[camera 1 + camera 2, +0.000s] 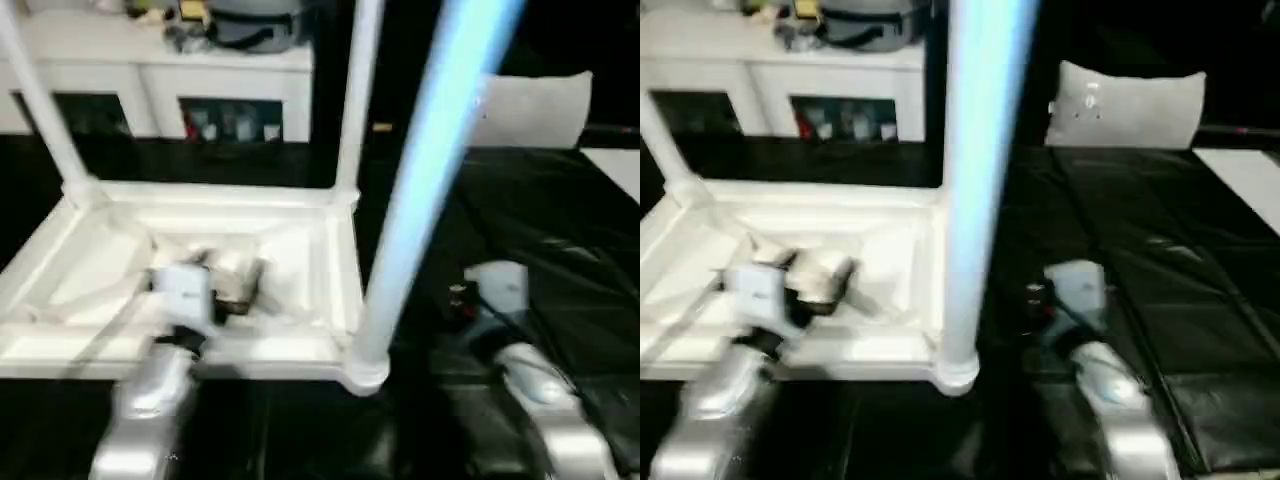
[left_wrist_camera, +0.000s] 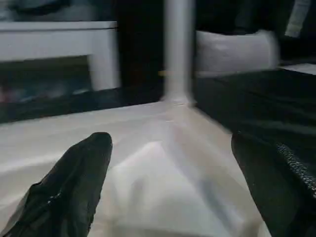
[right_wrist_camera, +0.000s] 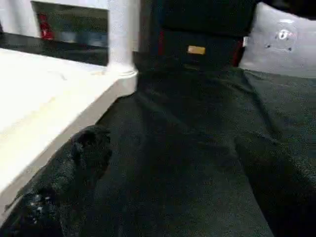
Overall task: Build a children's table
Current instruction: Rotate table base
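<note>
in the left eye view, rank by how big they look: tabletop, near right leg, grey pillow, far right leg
1. tabletop
2. near right leg, enlarged by nearness to the camera
3. far right leg and grey pillow: too alike to rank

Silver forearms (image 1: 145, 400), apparently white wrist housings, black pincer fingers (image 2: 74, 182).
</note>
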Tool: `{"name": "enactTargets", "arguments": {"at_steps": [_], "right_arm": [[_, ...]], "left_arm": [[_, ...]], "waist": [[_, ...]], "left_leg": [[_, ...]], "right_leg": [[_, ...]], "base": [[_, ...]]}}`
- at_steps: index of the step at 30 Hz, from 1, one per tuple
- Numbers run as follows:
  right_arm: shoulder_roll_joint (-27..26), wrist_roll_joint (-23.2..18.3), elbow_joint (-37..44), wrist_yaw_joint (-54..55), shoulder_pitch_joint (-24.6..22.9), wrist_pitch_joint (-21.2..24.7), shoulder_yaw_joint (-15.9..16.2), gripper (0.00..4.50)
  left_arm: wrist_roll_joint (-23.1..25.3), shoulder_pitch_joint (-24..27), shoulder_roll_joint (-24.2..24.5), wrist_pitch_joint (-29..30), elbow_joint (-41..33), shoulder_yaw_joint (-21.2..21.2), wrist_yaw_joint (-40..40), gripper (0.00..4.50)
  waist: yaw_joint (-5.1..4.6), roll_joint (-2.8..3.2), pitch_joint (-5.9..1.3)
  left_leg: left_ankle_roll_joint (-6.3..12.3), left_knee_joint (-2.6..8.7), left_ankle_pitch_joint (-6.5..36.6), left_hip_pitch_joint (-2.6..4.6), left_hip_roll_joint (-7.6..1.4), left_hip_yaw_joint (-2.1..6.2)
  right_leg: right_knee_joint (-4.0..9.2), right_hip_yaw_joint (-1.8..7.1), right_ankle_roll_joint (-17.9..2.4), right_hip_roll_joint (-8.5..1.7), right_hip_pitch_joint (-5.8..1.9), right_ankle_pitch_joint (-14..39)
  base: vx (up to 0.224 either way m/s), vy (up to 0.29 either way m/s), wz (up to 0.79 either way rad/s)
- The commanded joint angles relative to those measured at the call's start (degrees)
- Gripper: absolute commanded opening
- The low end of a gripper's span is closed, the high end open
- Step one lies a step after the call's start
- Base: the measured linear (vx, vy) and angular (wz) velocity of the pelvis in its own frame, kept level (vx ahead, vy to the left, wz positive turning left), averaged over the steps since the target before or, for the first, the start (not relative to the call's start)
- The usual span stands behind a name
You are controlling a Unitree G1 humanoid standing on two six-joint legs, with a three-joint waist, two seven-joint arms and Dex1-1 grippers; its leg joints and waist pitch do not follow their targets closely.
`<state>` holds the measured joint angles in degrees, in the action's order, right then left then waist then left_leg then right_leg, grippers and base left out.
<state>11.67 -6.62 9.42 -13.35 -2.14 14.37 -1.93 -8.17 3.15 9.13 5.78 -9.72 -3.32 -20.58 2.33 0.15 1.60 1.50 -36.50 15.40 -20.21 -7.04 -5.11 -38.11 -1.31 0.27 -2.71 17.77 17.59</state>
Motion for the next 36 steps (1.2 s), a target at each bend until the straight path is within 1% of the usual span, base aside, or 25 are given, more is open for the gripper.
{"name": "enactTargets", "arguments": {"at_steps": [1,2,3,4,5,6,7,8,9,10,11,13,14,16,17,18,20,22,23,24,25,27,31,34,36], "right_arm": [[0.31,-1.1,-0.39,-2.54,1.09,-1.52,0.44,4.5],[0.51,-1.21,-0.52,-2.89,1.14,-1.69,0.32,4.5],[2.56,-2.6,-0.84,-6.0,1.32,-1.36,-0.02,4.5],[2.83,-2.75,-0.88,-6.32,1.36,-1.31,-0.06,4.5],[3.25,-2.99,-0.96,-6.82,1.44,-1.24,-0.12,4.5],[4.03,-3.51,-1.31,-7.7,1.66,-1.27,-0.52,4.5],[4.94,-3.93,-1.82,-8.77,1.92,-1.45,-0.95,4.5],[7.64,-4.43,-3.21,-12.08,2.64,-2.76,-1.52,4.5],[7.64,-4.43,-3.21,-12.08,2.64,-2.76,-1.52,4.5],[8.5,-4.41,-3.62,-13.3,2.86,-3.35,-1.54,4.5],[9.77,-4.3,-3.76,-14.9,2.97,-3.42,-1.35,4.5],[11.91,-5.2,-3.61,-18.82,2.9,-3.01,-0.87,4.5],[13.06,-5.93,-3.57,-20.98,2.85,-2.89,-0.57,4.5],[15.24,-6.35,-3.86,-24.46,2.81,-3.93,0.22,4.5],[16.63,-6.9,-4.32,-26.83,2.79,-4.45,0.75,4.5],[16.63,-6.9,-4.32,-26.83,2.79,-4.45,0.75,4.5],[17.94,-8.01,-3.86,-29.64,2.19,-4.38,1.44,4.5],[19.82,-10.29,-1.42,-33.95,0.87,-2.56,2.21,4.5],[20.36,-10.96,-0.62,-35.16,0.49,-1.92,2.35,4.5],[20.64,-11.31,-0.21,-35.79,0.3,-1.61,2.43,4.5],[22.2,-12.51,1.2,-38.24,-0.19,-0.6,2.52,4.5],[23.74,-13.3,2.49,-40.15,-0.78,0.33,2.61,4.5],[27.94,-13.61,3.81,-43.99,-2.02,1.05,2.58,4.5],[31.02,-15.16,5.15,-47.37,-2.87,2.41,2.2,4.5],[31.52,-15.36,5.45,-47.86,-2.89,2.66,2.1,4.5]], "left_arm": [[-1.77,-1.25,2.86,-0.63,1.63,0.4,-4.82,4.4],[-2.08,-1.34,3.19,-0.67,1.73,0.29,-5.6,4.4],[-4.86,-1.87,5.81,1.89,1.62,-0.2,-11.55,4.4],[-5.22,-1.96,6.15,2.26,1.6,-0.24,-12.3,4.4],[-5.8,-2.1,6.69,2.85,1.56,-0.3,-13.49,4.4],[-6.29,-2.47,7.97,3.61,1.62,-0.71,-15.66,4.4],[-6.5,-2.93,9.11,4.44,1.75,-1.37,-17.49,4.4],[-7.14,-4.15,12.04,7.16,1.93,-2.93,-21.83,4.4],[-7.14,-4.15,12.04,7.16,1.93,-2.93,-21.83,4.4],[-7.51,-4.54,12.98,7.94,2.04,-3.39,-23.06,4.4],[-8.12,-5.34,14.4,8.65,2.24,-4.08,-25.37,4.4],[-9.17,-6.79,16.98,9.23,2.77,-5.45,-30.14,4.4],[-9.74,-7.55,18.31,9.6,3.08,-6.08,-32.77,4.13],[-10.38,-9.98,20.64,10.71,4.33,-7.5,-38.23,4.03],[-10.41,-12.12,21.74,10.72,5.3,-8.77,-41.91,4.03],[-10.41,-12.12,21.74,10.72,5.3,-8.77,-41.91,3.98],[-9.77,-13.79,22.67,11.04,5.91,-10.41,-44.4,3.73],[-7.71,-15.53,23.62,10.84,7.16,-13.19,-46.85,3.62],[-7.11,-15.93,23.85,10.45,7.62,-13.94,-47.33,3.6],[-6.83,-16.14,23.99,10.23,7.88,-14.34,-47.57,3.48],[-5.88,-17.06,23.85,9.68,9.3,-15.3,-47.71,3.34],[-5.02,-17.72,23.66,8.93,10.46,-15.91,-47.63,3.24],[-4.59,-19.08,22.62,8.5,12.85,-16.53,-48.39,2.94],[-3.95,-20.38,21.69,7.19,15.64,-17.02,-48.7,2.74],[-3.85,-20.78,21.51,6.92,16.32,-17.09,-48.75,2.51]], "waist": [[1.32,-0.19,-1.52],[1.44,0.75,-1.88],[1.33,0.77,-1.9],[1.46,1.06,-2.73],[1.42,1.64,-2.85],[1.29,1.47,-2.81],[1.39,1.94,-2.99],[1.28,1.85,-2.65],[1.36,1.94,-2.43],[1.25,1.8,-1.95],[1.18,1.64,-1.53],[1.14,1.55,-1.24],[1.26,1.61,-1.31],[1.2,1.7,-1.17],[1.2,1.77,-1.18],[1.25,1.81,-1.19],[1.27,1.77,-1.33],[1.33,2.09,-1.51],[1.34,1.97,-1.65],[1.3,1.89,-1.66],[1.32,2.04,-1.74],[1.42,1.94,-1.81],[1.59,1.72,-1.49],[1.72,1.92,-1.37],[1.66,1.8,-1.26]], "left_leg": [[0.41,4.21,-8.91,-1.46,-3.05,0.31],[-0.2,4.77,-6.67,-1.18,-3.86,0.33],[-0.55,4.75,-5.06,-0.4,-4.29,0.22],[-0.99,4.72,-7.7,-0.44,-4.65,0.63],[-1.53,4.52,-8.79,0.15,-5.07,0.83],[-1.54,4.65,-8.21,0.06,-5.13,0.88],[-1.85,4.71,-6.71,-0.06,-5.06,0.93],[-2.13,5.21,-2.87,-0.19,-5.05,0.79],[-2.39,5.38,-0.54,-0.19,-5.01,0.65],[-2.67,5.83,4.47,-0.18,-5.03,0.39],[-2.84,6.33,9.41,-0.13,-5.12,0.05],[-2.54,6.49,11.9,-0.01,-5.12,-0.46],[-2.44,6.49,11.97,0.02,-5.18,-0.59],[-2.37,6.56,11.39,-0.04,-5.29,-1.13],[-2.41,6.62,11.27,-0.07,-5.37,-1.17],[-2.39,6.62,11.43,-0.03,-5.36,-1.21],[-2.06,6.63,10.3,-0.2,-5.51,-1.28],[-1.39,6.5,9.17,-0.21,-5.56,-1.37],[-0.58,6.42,8.31,-0.34,-5.64,-1.34],[0.05,6.35,7.13,-0.53,-5.62,-1.43],[0.25,6.33,6.83,-0.56,-5.63,-1.45],[0.79,6.17,6.31,-0.49,-5.7,-1.54],[0.68,6.28,8.22,-0.48,-5.81,-1.72],[0.13,6.41,9.73,-0.43,-5.94,-1.66],[-0.3,6.54,10.44,-0.46,-6.02,-1.67]], "right_leg": [[6.36,2.69,-4.28,-4.76,-1.91,-2.84],[5.51,2.17,-4.54,-4.27,-1.48,-8.36],[5.31,2.36,-5.15,-3.96,-0.79,-10.39],[4.16,2.23,-6.75,-4.21,-1.31,-17.59],[3.81,1.87,-8.24,-3.88,-0.53,-22.52],[3.82,1.72,-8.92,-3.9,-0.61,-23.16],[3.89,1.54,-9.85,-4.13,-0.65,-23.0],[4.23,1.44,-10.51,-4.23,-0.68,-20.15],[4.45,1.52,-10.9,-4.42,-0.6,-17.99],[4.94,1.67,-11.82,-4.74,-0.53,-12.71],[5.61,1.93,-12.7,-5.09,-0.51,-4.88],[6.23,2.21,-12.96,-5.29,-0.2,1.63],[6.28,2.25,-12.89,-5.41,-0.23,3.19],[6.5,2.29,-12.8,-5.39,0.25,5.98],[6.53,2.26,-12.81,-5.42,0.3,6.26],[6.6,2.27,-12.81,-5.43,0.38,6.69],[6.36,2.2,-13.29,-5.41,0.36,4.26],[6.21,2.15,-13.66,-5.44,0.34,1.74],[6.06,2.16,-13.61,-5.44,0.09,-0.37],[5.93,2.09,-13.84,-5.54,0.16,-2.11],[5.87,2.05,-13.93,-5.55,0.12,-2.52],[5.87,2.02,-14.35,-5.58,0.11,-3.69],[6.35,2.12,-14.6,-5.85,0.21,0.44],[6.6,2.23,-14.48,-5.94,0.26,3.54],[6.77,2.29,-14.21,-6.01,0.37,5.42]], "base": [[0.0,0.0,0.0],[0.0,0.0,0.0],[0.0,0.0,0.0],[0.0,0.0,0.0],[0.0,0.0,0.0],[0.0,0.0,0.0],[0.0,0.0,0.0],[0.0,0.0,0.0],[0.0,0.0,0.0],[0.0,0.0,0.0],[-0.052,0.018,0.01],[-0.053,0.012,0.01],[0.0,0.0,0.0],[0.0,0.0,0.0],[0.0,0.0,0.0],[0.0,0.0,0.0],[0.0,0.0,0.0],[0.0,0.0,0.0],[0.0,0.0,0.0],[0.0,0.0,0.0],[0.0,0.0,0.0],[0.0,0.0,0.0],[0.0,0.0,0.0],[0.0,0.0,0.0],[0.0,0.0,0.0]]}}
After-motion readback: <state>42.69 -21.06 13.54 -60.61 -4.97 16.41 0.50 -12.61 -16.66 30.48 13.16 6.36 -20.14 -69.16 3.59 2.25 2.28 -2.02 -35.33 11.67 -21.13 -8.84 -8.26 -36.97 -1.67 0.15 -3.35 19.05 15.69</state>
